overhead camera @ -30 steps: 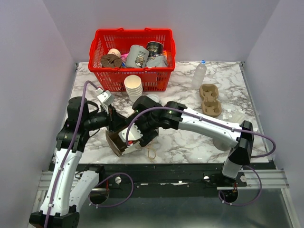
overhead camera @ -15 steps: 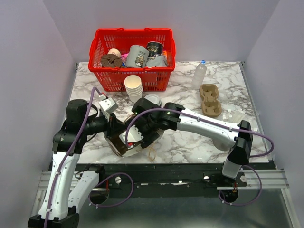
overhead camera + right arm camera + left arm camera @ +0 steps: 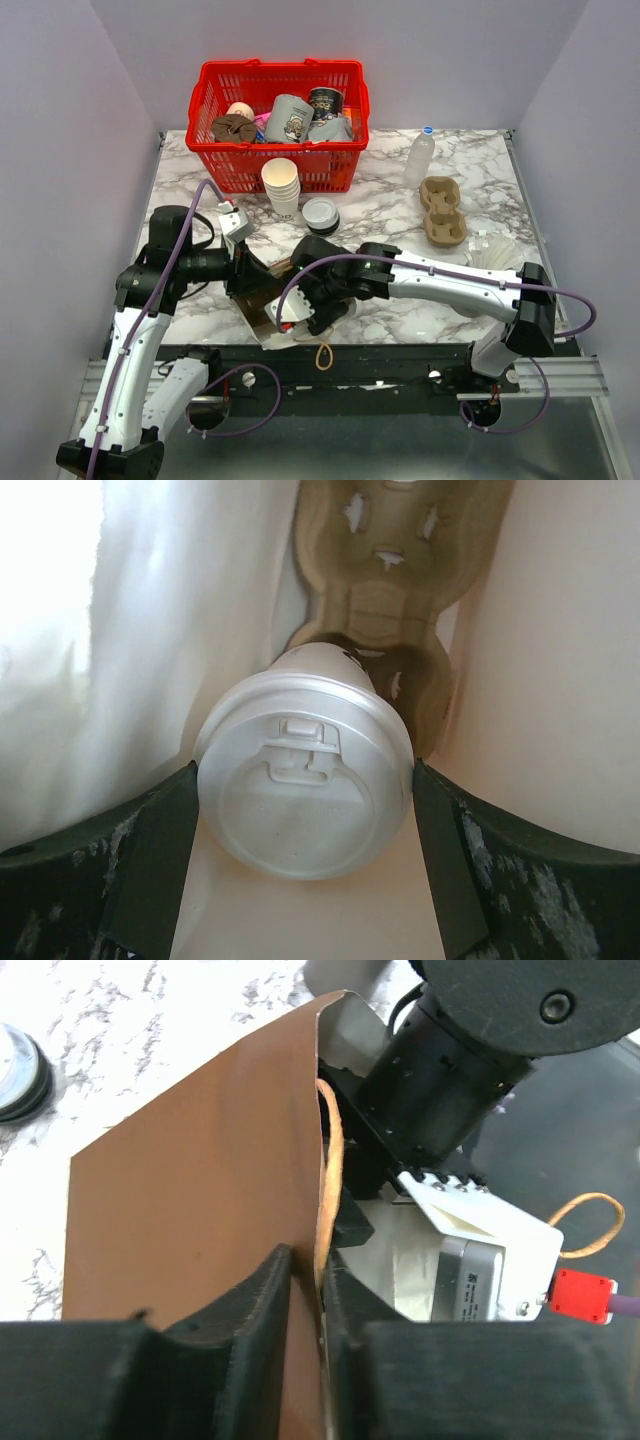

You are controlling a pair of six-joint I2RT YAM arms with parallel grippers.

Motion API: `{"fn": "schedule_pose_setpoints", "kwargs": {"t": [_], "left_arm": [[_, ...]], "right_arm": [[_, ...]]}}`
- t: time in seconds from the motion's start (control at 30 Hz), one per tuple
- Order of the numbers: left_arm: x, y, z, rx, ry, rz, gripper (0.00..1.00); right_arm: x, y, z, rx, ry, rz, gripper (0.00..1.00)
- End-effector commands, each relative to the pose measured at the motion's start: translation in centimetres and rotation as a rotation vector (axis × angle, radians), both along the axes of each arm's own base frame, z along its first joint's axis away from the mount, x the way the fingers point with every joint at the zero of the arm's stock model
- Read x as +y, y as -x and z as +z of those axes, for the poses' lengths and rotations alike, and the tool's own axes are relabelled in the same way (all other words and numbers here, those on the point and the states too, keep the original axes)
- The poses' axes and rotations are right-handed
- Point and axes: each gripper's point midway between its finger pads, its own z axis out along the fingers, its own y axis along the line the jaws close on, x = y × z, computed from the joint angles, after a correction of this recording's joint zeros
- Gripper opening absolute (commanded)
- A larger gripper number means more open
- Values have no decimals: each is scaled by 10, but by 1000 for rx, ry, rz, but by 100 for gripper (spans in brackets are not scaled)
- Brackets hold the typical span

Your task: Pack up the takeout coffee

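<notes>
We note the left end effector [image 3: 305, 1260] pinching the rim of the brown paper bag [image 3: 190, 1190], which lies at the marble tabletop's [image 3: 400, 205] near edge. Inside the bag, the right end effector [image 3: 305, 778] clasps the white lidded paper cup [image 3: 300, 815] against a moulded cardboard carrier [image 3: 390, 550]. The bag walls crowd both fingers.

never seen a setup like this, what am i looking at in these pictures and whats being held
Two robot arms are bolted at the near edge of a table. One picture looks down from above; the other two come from a camera on each wrist. The left gripper pinches the rim of a brown bag. The right gripper is inside that bag, its fingers against both sides of a lidded white cup, a cardboard carrier beneath it. Also on the table: a red basket, stacked cups, lids, a bottle and a second carrier.
</notes>
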Motion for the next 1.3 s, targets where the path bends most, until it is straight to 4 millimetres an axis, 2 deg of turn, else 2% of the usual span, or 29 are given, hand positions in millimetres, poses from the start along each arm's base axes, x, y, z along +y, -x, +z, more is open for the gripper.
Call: {"fn": "schedule_pose_setpoints", "kwargs": {"t": [0.0,0.03,0.23,0.57,0.73,0.93,1.27], "left_arm": [[-6,16,3,50,45,-64,32],[-5,15,3,53,42,-52,32],[-7,9,2,63,50,-38,31],[-9,-2,1,89,54,-15,17],[-9,-6,0,96,52,-8,12],[-9,-8,-3,114,50,-9,9],[-8,-12,-2,97,36,14,6]], "right_arm": [[9,-20,15,-97,-85,-99,1],[15,-22,20,-101,-113,-108,1],[21,-39,20,-157,-104,-168,1],[35,-53,35,-221,-172,-183,1],[44,-53,41,-212,-213,-145,1],[55,-49,33,-182,-231,-100,1],[58,-42,30,-153,-257,-31,0]]}}
